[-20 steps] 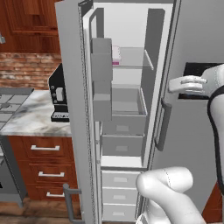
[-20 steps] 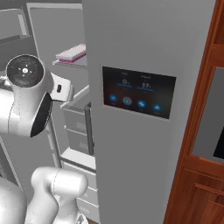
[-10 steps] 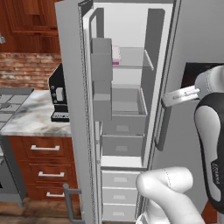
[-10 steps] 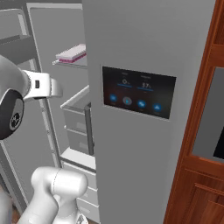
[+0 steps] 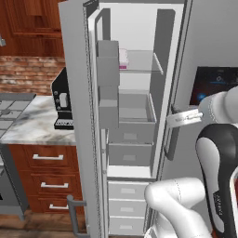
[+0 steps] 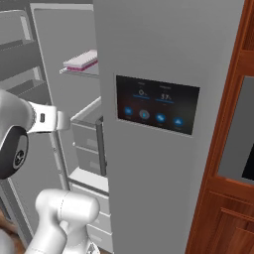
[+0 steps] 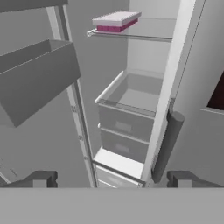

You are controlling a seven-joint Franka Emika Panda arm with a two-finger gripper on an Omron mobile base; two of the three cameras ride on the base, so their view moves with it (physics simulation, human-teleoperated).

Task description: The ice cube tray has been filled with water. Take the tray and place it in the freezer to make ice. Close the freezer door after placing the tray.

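Note:
The ice cube tray (image 5: 123, 59), pale with a pink edge, lies flat on the glass shelf high in the freezer (image 5: 135, 116); I also see the tray (image 6: 82, 60) (image 7: 116, 22) from the other side and from the hand. The freezer door (image 5: 76, 116) stands swung wide open to the left, its inner bins (image 7: 35, 78) facing the compartment. My gripper (image 7: 112, 179) is open and empty. It hangs in front of the freezer's drawers, well below the tray and apart from it; the gripper (image 5: 169, 120) (image 6: 63, 120) sits by the neighbouring door's handle.
The fridge door with the dark touch panel (image 6: 156, 104) is shut, and its bar handle (image 7: 166, 146) stands close on my right. A black coffee machine (image 5: 60, 104) sits on the marble counter left of the open door. Wooden cabinets (image 6: 233, 149) flank the fridge's right.
My hand has dropped from shelf height to drawer height in front of the freezer, jaws still open. The tray has stayed on its shelf and the door has not moved.

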